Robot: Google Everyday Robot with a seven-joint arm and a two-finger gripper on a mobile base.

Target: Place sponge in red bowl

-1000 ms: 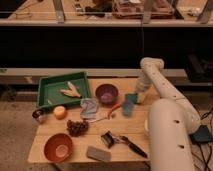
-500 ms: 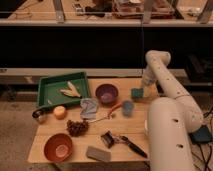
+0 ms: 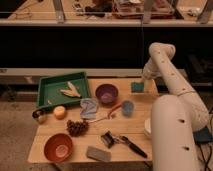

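The teal-green sponge (image 3: 137, 87) hangs at the far right of the wooden table (image 3: 130, 127), just under my gripper (image 3: 141, 81), which is shut on it and holds it slightly above the tabletop. The white arm bends down to it from an elbow high at the right. The red bowl (image 3: 58, 147) stands empty at the table's near left corner, far from the gripper.
A purple bowl (image 3: 107, 93) and a small light-blue cup (image 3: 127, 107) stand left of the sponge. A green tray (image 3: 50, 92) is at the far left. An orange (image 3: 60, 112), grapes (image 3: 77, 127), a grey-blue cloth (image 3: 90, 107), a grey block (image 3: 97, 153) and a black brush (image 3: 122, 141) lie between.
The arm has risen and swung slightly right, and the sponge has moved up with the gripper, away from the cup.
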